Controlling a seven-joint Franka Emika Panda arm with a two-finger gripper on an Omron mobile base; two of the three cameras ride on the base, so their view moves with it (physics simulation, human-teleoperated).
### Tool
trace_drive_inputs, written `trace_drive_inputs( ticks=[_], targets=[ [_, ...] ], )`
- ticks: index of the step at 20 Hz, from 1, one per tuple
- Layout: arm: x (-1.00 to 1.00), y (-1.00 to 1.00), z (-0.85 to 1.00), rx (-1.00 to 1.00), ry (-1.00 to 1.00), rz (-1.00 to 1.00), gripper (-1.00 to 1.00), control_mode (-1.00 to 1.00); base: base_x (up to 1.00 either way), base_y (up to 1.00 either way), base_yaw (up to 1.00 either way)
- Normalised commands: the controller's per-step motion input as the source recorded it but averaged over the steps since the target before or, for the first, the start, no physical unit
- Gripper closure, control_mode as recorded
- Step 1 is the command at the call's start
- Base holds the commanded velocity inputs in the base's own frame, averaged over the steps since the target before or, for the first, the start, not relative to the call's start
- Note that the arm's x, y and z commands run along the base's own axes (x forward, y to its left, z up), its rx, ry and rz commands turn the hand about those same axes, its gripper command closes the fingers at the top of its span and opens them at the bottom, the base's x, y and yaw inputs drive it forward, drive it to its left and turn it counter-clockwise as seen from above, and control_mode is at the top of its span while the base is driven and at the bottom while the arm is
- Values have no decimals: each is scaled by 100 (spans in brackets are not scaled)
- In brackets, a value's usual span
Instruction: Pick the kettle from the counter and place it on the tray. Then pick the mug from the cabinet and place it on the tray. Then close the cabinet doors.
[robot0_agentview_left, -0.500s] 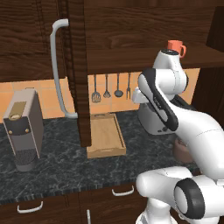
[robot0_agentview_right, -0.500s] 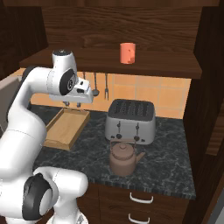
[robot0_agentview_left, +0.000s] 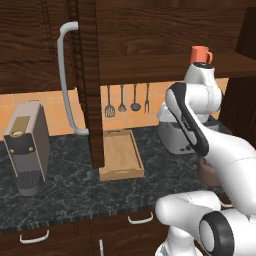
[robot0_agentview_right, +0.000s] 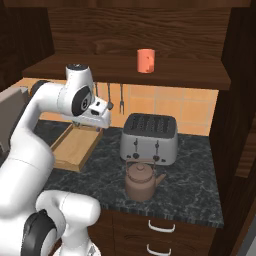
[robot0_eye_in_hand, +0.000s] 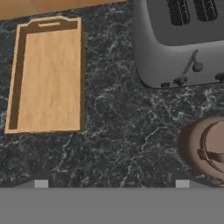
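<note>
**First step: the kettle was not yet picked**

The kettle (robot0_agentview_right: 142, 181) stood on the table (robot0_agentview_right: 195, 192) in front of the toaster (robot0_agentview_right: 149, 137), and the tray (robot0_eye_in_hand: 47, 74) lay bare. The gripper (robot0_agentview_right: 100, 116) hung above, its fingers apart and holding nothing. It needed to come down over the kettle's handle. The right base view showed the mug (robot0_agentview_right: 145, 60) on the cabinet shelf; the hand view cut the kettle at its edge.

Even, soft rendered light; faint shadows; dim cabinet (robot0_agentview_right: 135, 35) interior; hand view slightly blurry.
</note>
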Motion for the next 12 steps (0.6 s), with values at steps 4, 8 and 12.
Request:
trace_drive_inputs(
  ticks=[4, 8, 12],
  targets=[
    [-11, -50, -46, 12, 0, -50, -100, -100, 0, 0, 0],
    [-1, -55, -31, 8, 2, -53, -100, -100, 0, 0, 0],
    [0, -64, -31, 7, 11, -44, -100, -100, 0, 0, 0]
  ],
)
